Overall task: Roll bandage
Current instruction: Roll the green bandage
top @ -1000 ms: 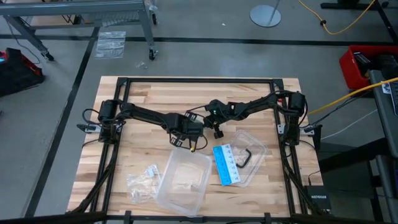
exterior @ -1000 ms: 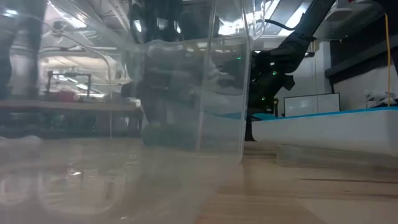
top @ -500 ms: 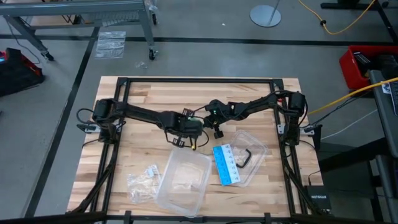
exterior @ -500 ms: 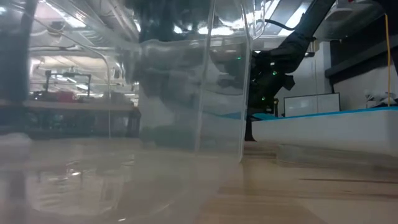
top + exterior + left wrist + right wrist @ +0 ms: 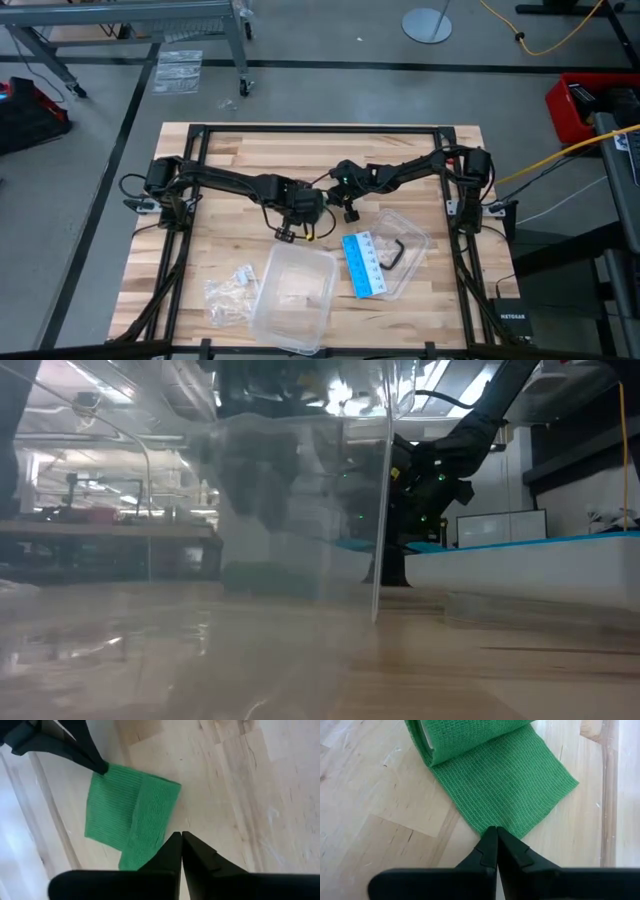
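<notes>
Currently both tools sit mid-desk (image 5: pixel 230 150), fingers pressed together on each. Right tool (image 5: pixel 496 836) pins the free end of the green bandage (image 5: pixel 505 780) flat on the wood; the rest curls into a partial roll just beyond it. Left tool (image 5: pixel 181 837) is at the roll's edge, gripping nothing visible. Clear tub (image 5: pixel 292 298) and blue-and-white card (image 5: pixel 363 264) lie nearer the desk's front edge.

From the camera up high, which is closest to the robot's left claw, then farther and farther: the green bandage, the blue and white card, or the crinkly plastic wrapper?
Measured from the left gripper in the high view:
1. The bandage, right beside it near the table's middle.
2. The blue and white card, off to the right.
3. The crumpled plastic wrapper, at the lower left, only a little farther than the card.
</notes>
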`<action>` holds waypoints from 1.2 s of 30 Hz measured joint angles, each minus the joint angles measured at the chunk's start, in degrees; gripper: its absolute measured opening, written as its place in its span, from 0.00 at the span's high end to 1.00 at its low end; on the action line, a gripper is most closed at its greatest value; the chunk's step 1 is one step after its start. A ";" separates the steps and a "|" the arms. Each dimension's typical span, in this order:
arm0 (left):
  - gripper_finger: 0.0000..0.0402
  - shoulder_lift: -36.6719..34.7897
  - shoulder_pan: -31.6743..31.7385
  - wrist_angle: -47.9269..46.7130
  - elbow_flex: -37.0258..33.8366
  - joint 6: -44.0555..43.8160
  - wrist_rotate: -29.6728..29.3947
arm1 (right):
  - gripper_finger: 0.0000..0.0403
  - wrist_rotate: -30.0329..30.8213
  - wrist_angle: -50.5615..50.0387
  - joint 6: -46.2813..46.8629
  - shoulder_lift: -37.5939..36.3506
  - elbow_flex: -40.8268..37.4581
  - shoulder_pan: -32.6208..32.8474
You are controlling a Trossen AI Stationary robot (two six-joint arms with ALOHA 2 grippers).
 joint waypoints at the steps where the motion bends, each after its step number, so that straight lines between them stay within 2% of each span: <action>1: 0.99 0.00 0.25 -0.05 0.00 -0.15 0.46 | 0.98 0.00 0.00 0.00 0.00 0.00 0.00; 5: 0.99 0.01 1.36 0.48 -0.22 0.36 4.18 | 0.98 -0.04 0.00 0.00 0.00 0.00 0.00; 11: 1.00 0.04 2.70 2.67 -2.68 0.43 6.76 | 0.98 -0.01 0.11 0.02 0.00 0.00 0.02; 24: 1.00 0.09 4.33 11.24 -8.11 3.13 7.17 | 0.98 0.00 0.32 0.03 0.00 -0.02 0.04; 36: 1.00 0.09 7.19 14.72 -8.81 6.36 7.05 | 0.98 -0.11 0.37 0.04 0.00 -0.02 0.04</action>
